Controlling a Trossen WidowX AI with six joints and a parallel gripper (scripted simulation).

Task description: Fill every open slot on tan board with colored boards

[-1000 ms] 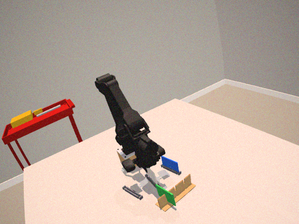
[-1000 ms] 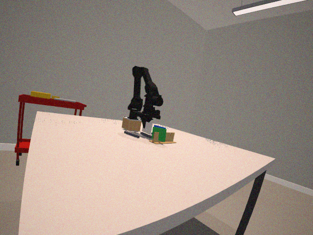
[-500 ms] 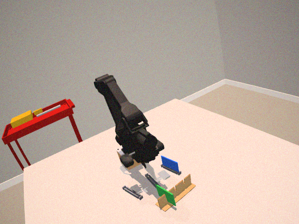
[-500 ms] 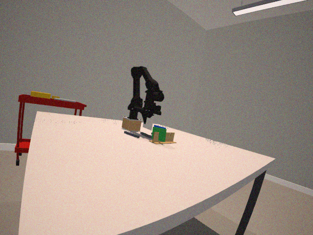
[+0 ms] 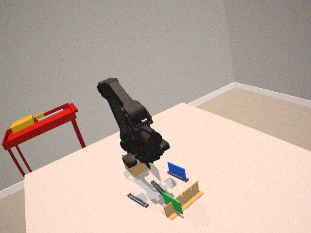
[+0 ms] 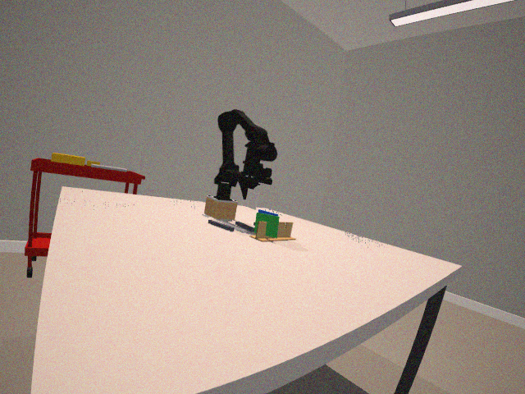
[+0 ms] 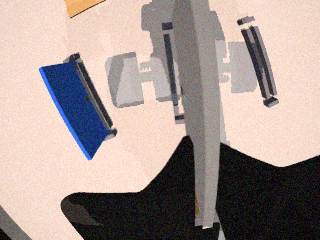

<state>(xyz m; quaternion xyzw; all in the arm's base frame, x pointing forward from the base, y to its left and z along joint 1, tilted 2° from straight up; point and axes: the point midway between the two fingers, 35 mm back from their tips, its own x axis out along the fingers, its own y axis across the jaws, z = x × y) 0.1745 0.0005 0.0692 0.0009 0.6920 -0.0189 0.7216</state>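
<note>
The arm (image 5: 136, 110) (image 6: 228, 146) is matte black, with chunky, angular links

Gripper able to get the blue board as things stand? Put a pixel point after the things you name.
Probably not yet: the gripper (image 5: 149, 167) (image 6: 244, 197) (image 7: 194, 142) has its jaws shut on something unclear. Otherwise access looks good; the blue board (image 5: 177, 170) (image 6: 268, 213) (image 7: 74, 105) stands upright, top edge exposed.

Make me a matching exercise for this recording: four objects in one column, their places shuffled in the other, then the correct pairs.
Objects
1. Green board
2. Blue board
3. Larger yellow block
4. Wooden block

Places
A. On the red cart
B. Upright in a dark holder
C. Under the base of the black arm
D. Crosswise on the tan board

Pairs: 1-D, 2-B, 3-A, 4-C
</note>
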